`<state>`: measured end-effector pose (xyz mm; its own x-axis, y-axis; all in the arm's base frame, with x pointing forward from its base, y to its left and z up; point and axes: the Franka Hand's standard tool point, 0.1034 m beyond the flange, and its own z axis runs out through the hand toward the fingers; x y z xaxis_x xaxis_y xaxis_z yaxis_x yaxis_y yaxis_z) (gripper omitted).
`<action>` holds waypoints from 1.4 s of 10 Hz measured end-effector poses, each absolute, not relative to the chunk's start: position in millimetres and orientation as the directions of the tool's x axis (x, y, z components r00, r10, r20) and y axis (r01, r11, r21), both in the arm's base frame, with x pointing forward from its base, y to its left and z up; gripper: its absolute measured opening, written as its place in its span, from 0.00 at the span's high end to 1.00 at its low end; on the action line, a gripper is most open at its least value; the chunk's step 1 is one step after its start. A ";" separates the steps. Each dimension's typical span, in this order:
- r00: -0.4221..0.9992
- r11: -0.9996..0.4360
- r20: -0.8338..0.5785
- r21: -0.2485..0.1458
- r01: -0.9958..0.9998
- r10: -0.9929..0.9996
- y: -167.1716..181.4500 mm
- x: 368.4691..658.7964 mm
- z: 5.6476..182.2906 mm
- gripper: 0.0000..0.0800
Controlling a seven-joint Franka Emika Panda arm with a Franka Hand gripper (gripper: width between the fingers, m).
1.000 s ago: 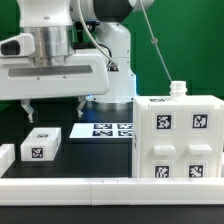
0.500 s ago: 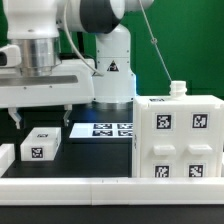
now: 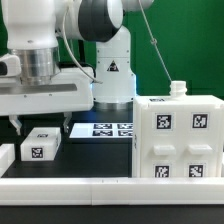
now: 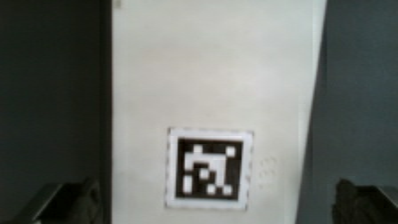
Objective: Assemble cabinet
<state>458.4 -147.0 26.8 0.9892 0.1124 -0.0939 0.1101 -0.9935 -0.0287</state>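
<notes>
Spread wide, the end effector point(image 3: 41, 126) hangs over the desk point(image 3: 100, 160) well to the exterior view's left of the cabinet point(image 3: 178, 140), with nothing held between its fingers point(image 3: 18, 124). The two dark fingertips reach down on either side of a small white panel point(image 3: 40, 145), which lies flat on the desk at that same far remove from the cabinet and shows one black-and-white tag on its upper face.

In the wrist view the end effector point(image 4: 217, 200) straddles the panel point(image 4: 214, 80). One finger point(image 4: 71, 200) stands just off each long edge, with a dark strip of desk showing between finger and panel on both sides, so the jaws are apart from it and not closed on it.

The cabinet stands upright on the desk at the exterior view's right. It is the largest white block in sight, with four square tags on its near face and a small white knob point(image 3: 178, 89) on its top. The marker board point(image 3: 105, 129) lies flat on the desk just to the exterior view's left of the cabinet, between it and the panel. A low white rail point(image 3: 90, 186) runs along the desk in front of the cabinet's base, and a further small white piece point(image 3: 5, 155) sits farther from the cabinet than the panel.
</notes>
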 end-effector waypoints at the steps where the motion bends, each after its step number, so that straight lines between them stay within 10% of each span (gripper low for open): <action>1: 0.989 -0.994 -0.095 -0.024 0.111 0.113 -147.4 457.4 21.9 0.19; 12: 0.987 -0.993 -0.105 -0.018 0.120 0.121 -145.1 453.5 9.1 0.31; 14: 0.986 -0.992 -0.115 -0.030 0.120 0.123 -130.7 469.2 32.3 0.31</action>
<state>469.2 -130.7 32.3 0.9857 0.1228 -0.1154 0.1201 -0.9923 -0.0302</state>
